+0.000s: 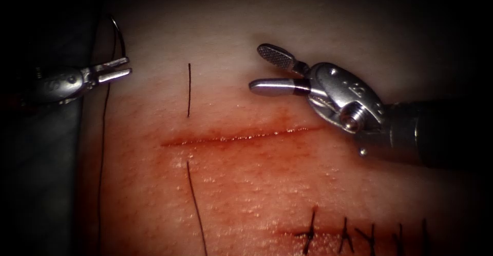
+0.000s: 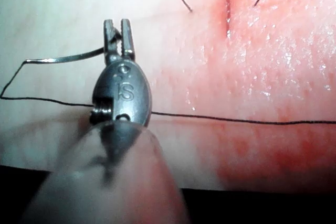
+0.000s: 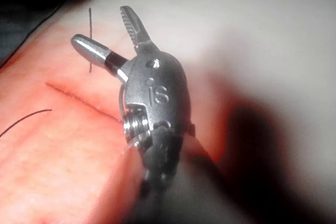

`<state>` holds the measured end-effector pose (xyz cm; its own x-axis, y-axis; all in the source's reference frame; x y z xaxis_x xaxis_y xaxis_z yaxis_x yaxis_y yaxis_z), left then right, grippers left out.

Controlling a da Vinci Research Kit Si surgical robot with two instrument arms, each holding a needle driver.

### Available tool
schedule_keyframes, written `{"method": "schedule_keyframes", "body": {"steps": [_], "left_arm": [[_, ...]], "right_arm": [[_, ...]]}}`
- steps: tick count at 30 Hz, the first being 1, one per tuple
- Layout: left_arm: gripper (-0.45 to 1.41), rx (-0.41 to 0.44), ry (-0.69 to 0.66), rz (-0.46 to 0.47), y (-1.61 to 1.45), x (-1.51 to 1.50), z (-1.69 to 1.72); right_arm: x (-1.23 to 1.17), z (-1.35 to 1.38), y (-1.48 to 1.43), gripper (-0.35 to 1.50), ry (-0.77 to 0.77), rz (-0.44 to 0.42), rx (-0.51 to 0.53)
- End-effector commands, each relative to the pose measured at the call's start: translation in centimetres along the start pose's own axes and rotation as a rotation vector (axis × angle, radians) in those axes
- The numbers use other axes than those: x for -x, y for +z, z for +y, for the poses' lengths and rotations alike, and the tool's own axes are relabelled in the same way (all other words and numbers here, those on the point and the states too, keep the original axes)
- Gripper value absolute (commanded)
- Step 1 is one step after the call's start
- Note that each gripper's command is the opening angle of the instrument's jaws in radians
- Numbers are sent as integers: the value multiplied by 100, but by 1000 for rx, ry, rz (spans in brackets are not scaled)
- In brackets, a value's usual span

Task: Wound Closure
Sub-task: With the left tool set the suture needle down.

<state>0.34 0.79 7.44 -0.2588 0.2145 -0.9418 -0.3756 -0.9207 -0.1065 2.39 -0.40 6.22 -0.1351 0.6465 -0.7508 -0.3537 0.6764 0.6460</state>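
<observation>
My left tool (image 1: 128, 66) hovers off the tissue's (image 1: 267, 184) left edge, well left of the cut (image 1: 241, 135). Its jaws are slightly parted, with one end of the curved needle (image 1: 119, 33) at them, and the needle is out of the tissue. In the left wrist view the needle (image 2: 63, 59) sticks out sideways from the tool (image 2: 118, 22), with thread (image 2: 220, 119) trailing from its far end. Thread (image 1: 189, 89) crosses under the cut near its left end and emerges on the near side. My right tool (image 1: 256, 67) hangs open just beyond the cut's right half, holding nothing (image 3: 98, 24).
A second wound (image 1: 349, 233), closed with several dark stitches, lies at the near right. Red fluid stains the tissue around the cut. A long strand of thread (image 1: 102, 133) runs down the tissue's left edge beside a dark surface (image 1: 46, 184).
</observation>
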Motion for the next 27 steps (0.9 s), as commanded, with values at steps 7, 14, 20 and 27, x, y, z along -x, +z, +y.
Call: {"method": "schedule_keyframes", "body": {"steps": [7, 14, 20, 27], "left_arm": [[-45, -6, 3, -42, 71, 48, -27], [-13, 23, -188, -92, 122, 78, -22], [120, -31, -365, -140, 107, 68, -11], [101, 34, -369, -133, 39, 36, 13]], "right_arm": [[29, -24, 1, 109, -327, -284, -80], [47, -27, 10, 146, -363, -293, -74], [57, -28, 15, 146, -372, -294, -69], [62, -27, 16, 146, -377, -290, -72]]}}
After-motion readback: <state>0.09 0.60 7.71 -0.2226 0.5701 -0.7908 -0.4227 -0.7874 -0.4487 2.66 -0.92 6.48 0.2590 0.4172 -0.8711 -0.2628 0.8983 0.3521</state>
